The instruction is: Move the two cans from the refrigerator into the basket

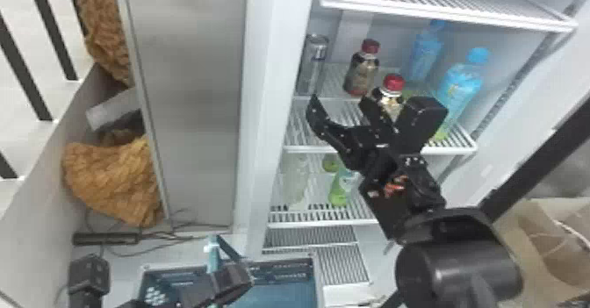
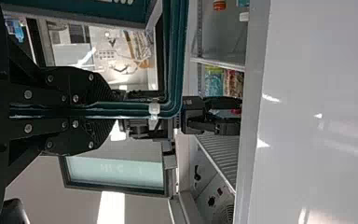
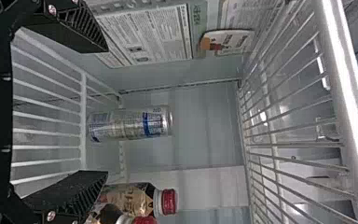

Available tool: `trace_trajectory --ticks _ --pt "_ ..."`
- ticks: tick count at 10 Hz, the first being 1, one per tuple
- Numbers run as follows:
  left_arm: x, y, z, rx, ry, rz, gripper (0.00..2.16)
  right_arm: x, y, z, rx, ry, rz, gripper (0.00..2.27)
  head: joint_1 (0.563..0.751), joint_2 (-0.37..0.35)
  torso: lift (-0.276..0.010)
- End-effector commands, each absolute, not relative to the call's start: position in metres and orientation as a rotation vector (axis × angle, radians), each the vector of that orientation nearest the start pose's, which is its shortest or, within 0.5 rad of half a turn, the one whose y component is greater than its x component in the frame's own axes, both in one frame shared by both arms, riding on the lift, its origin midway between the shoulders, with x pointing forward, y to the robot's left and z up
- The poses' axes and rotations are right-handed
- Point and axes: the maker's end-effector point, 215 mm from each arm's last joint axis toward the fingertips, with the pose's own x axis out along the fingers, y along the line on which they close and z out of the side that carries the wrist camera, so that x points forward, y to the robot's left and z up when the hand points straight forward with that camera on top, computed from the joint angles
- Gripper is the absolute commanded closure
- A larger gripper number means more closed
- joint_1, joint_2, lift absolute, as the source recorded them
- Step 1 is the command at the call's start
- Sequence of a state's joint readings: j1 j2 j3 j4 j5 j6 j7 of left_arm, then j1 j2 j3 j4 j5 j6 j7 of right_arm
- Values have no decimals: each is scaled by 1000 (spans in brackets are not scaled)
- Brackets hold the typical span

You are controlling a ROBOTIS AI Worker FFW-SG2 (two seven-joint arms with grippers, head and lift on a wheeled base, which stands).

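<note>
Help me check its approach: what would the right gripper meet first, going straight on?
The right gripper would probably meet the upright can on the shelf, though depth is unclear.

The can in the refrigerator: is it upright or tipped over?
Upright: in the head view the can stands on end on the wire shelf, its round top uppermost.
</note>
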State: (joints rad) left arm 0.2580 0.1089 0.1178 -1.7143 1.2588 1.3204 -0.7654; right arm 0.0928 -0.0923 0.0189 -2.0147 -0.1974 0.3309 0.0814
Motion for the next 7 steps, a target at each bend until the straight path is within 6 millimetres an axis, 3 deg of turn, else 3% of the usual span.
trace_trajectory --ticks 1,3,7 --pt "300 26 -338 -1514 767 -1200 1191 579 -199 -252 97 -11 165 108 695 -221 -31" --pt "301 27 -338 -1515 764 -1199 1191 598 -206 -255 87 -9 138 108 695 -220 -31" --pt "301 27 -338 -1515 761 -1199 1191 635 -200 -261 80 7 139 108 695 -211 -31"
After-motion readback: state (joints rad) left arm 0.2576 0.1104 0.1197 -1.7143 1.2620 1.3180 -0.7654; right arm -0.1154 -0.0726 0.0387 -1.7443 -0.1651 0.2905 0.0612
